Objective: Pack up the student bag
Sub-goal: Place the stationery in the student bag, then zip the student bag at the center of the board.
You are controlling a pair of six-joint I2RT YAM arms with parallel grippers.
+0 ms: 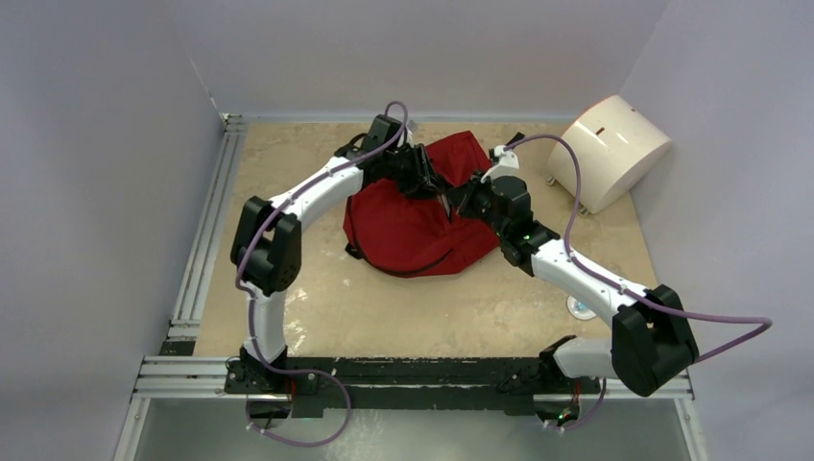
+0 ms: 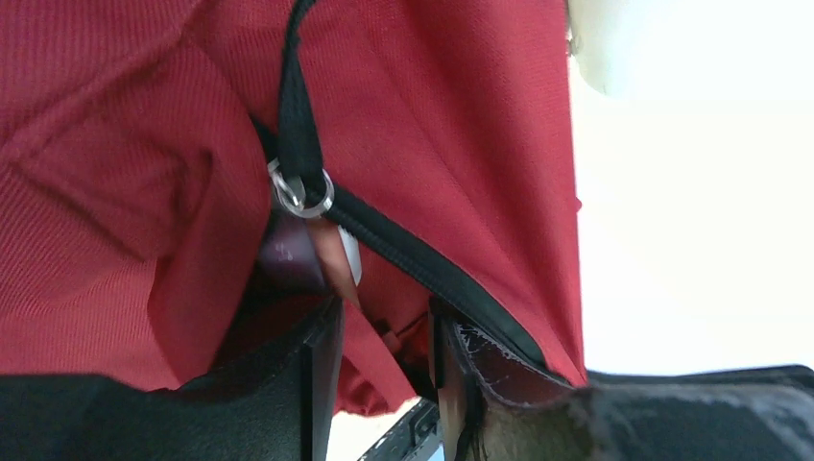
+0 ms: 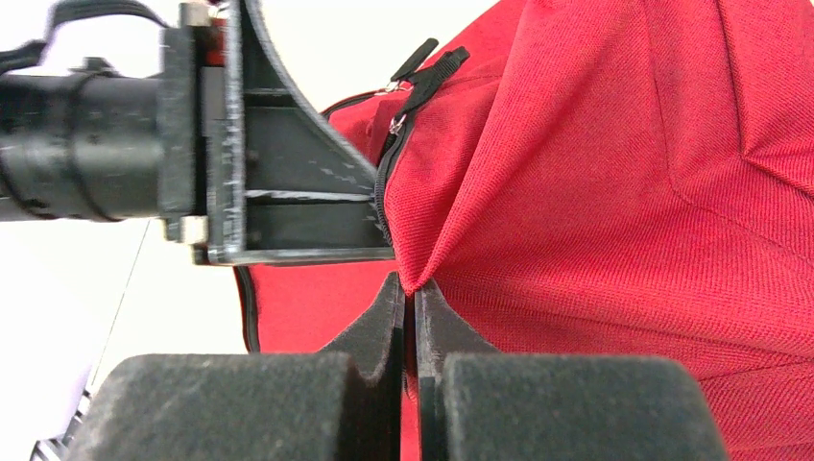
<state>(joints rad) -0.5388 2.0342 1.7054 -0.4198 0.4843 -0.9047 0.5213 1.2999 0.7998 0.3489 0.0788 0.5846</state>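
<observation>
Entry: one student bag (image 1: 413, 226), lying at the far middle of the surface (image 1: 403, 307). One white box (image 1: 614, 149), far right corner. Two claws: right claw (image 3: 411, 288) is pinching a fold of the bag's red fabric; left claw (image 2: 384, 331) is standing parted below the one zipper ring (image 2: 300, 189), gripping nothing. Step judged: opening the bag; next is calling for a firm catch on that ring.

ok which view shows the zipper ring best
Left wrist: the silver ring on the bag's black zipper sits close and sharp, mid-frame. Right wrist shows only a zipper and its pulls, further off, with no ring clear. Top shows the whole bag, the ring too small to see.
</observation>
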